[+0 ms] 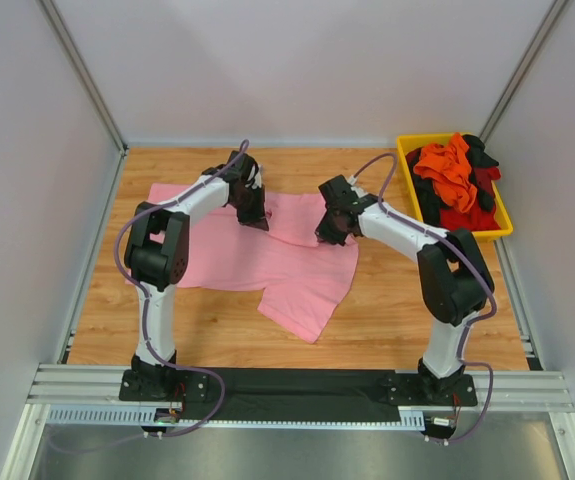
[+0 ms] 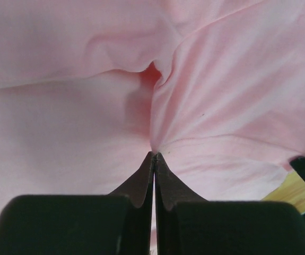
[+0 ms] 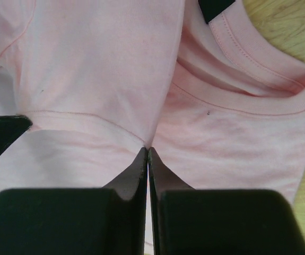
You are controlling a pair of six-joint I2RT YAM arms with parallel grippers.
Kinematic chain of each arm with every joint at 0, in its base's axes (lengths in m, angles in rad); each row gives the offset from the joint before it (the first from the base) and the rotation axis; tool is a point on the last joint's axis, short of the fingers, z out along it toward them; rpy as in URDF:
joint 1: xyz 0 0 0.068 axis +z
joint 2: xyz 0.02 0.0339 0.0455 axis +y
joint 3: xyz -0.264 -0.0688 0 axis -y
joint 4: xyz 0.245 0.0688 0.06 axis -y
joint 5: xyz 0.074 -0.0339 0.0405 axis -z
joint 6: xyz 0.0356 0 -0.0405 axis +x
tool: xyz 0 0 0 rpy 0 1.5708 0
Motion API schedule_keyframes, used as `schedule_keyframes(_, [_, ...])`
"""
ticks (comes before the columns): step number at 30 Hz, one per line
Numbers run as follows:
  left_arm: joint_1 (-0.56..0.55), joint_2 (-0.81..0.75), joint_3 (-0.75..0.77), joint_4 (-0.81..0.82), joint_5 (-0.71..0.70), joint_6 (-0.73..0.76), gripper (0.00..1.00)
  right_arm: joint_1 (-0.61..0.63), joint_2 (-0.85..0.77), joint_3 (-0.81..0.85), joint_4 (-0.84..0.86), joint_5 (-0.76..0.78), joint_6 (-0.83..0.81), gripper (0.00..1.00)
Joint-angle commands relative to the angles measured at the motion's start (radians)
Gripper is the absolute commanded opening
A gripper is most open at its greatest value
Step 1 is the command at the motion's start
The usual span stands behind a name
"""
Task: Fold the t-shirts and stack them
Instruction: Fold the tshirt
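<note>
Barely begun: clamped onto the unfolded pink t-shirt (image 1: 237, 262), mid-frame, with left end effector (image 2: 154, 154) and right end effector (image 3: 147, 149). Untouched, upper right: other t-shirts (image 1: 449, 172) in yellow bin (image 1: 404, 152).

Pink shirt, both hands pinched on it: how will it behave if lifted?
Probably floppy: the pink t-shirt puckers into folds at the left hand, so it should drape, not hold shape. Likely light: thin cloth, also creased at the right hand. The unheld lower part would likely trail on the table.
</note>
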Motion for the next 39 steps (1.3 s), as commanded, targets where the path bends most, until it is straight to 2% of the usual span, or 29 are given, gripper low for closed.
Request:
schedule_keyframes(1, [-0.009, -0.022, 0.061, -0.08, -0.047, -0.005, 0.0, 0.007, -0.068, -0.01, -0.027, 0.035, -0.009, 0.0])
schedule_keyframes(17, [-0.012, 0.032, 0.049, -0.134, -0.098, 0.01, 0.0, 0.065, -0.051, -0.142, 0.078, 0.067, 0.189, 0.0])
schedule_keyframes(22, [-0.017, 0.046, 0.056, -0.137, -0.112, 0.025, 0.0, 0.068, 0.001, -0.139, 0.128, 0.058, 0.151, 0.0])
schedule_keyframes(24, [-0.018, 0.049, 0.055, -0.135, -0.101, 0.03, 0.07, 0.067, 0.021, -0.082, 0.094, 0.041, 0.072, 0.05])
schedule_keyframes(25, [-0.018, 0.044, 0.052, -0.135, -0.095, 0.031, 0.11, 0.064, 0.02, -0.067, 0.059, 0.056, 0.041, 0.16])
schedule_keyframes(26, [-0.018, 0.038, 0.044, -0.132, -0.09, 0.036, 0.18, 0.047, 0.018, -0.049, 0.049, 0.056, 0.018, 0.21])
schedule_keyframes(27, [-0.018, 0.018, 0.038, -0.128, -0.081, 0.038, 0.2, 0.033, 0.012, -0.047, 0.055, 0.046, -0.028, 0.28])
schedule_keyframes(30, [-0.018, -0.022, 0.05, -0.132, -0.073, 0.047, 0.33, -0.06, -0.011, -0.059, 0.106, -0.026, -0.106, 0.36])
schedule_keyframes(36, [-0.001, -0.083, 0.112, -0.171, -0.11, 0.073, 0.39, -0.192, 0.046, 0.011, 0.175, -0.157, -0.235, 0.36])
schedule_keyframes(39, [0.057, -0.071, 0.151, -0.181, -0.122, 0.074, 0.39, -0.252, 0.087, 0.041, 0.213, -0.21, -0.306, 0.35])
